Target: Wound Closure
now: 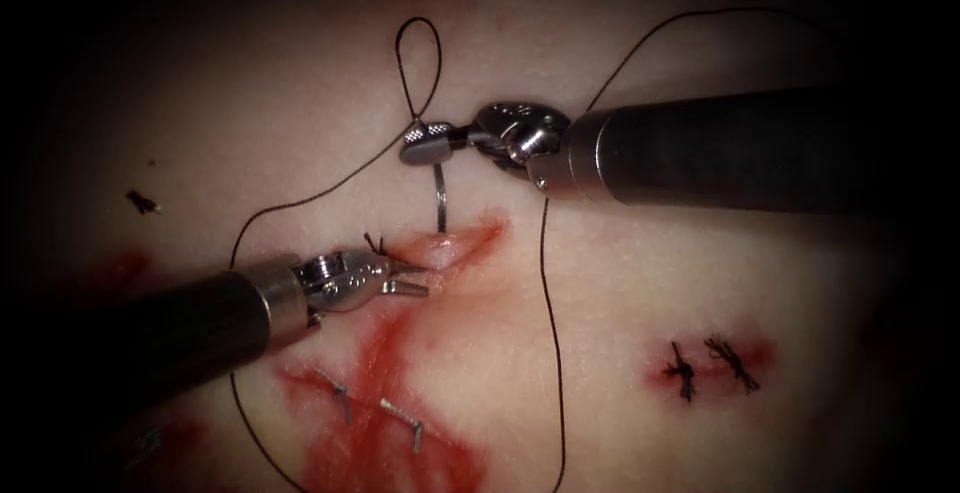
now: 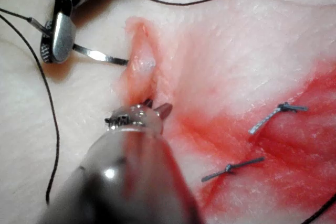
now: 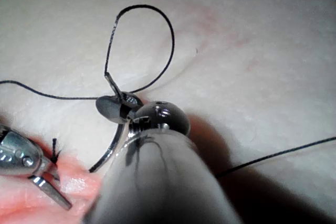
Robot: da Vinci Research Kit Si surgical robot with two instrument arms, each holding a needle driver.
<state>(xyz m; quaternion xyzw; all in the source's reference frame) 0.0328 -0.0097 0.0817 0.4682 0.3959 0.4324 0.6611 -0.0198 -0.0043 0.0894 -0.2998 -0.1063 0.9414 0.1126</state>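
So the right tool (image 1: 425, 141) grips the needle (image 1: 440, 198) near its thread end, tip in the tissue (image 1: 620, 283); left tool (image 1: 408, 278), jaws parted, props the cut's (image 1: 445, 248) edge. Keep it steady, I'd say.

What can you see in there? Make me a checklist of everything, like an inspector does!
Surface: tissue with an open cut and red fluid.
Job's things: needle, tip at the cut's upper edge; thread looped above it.
Clutter: finished stitches right of the cut, grey knotted stitches below it.
Grippers: right tool shut on the needle near its thread end; left tool open at the cut's lip.
Cables: nothing seen.
Surroundings: dark.
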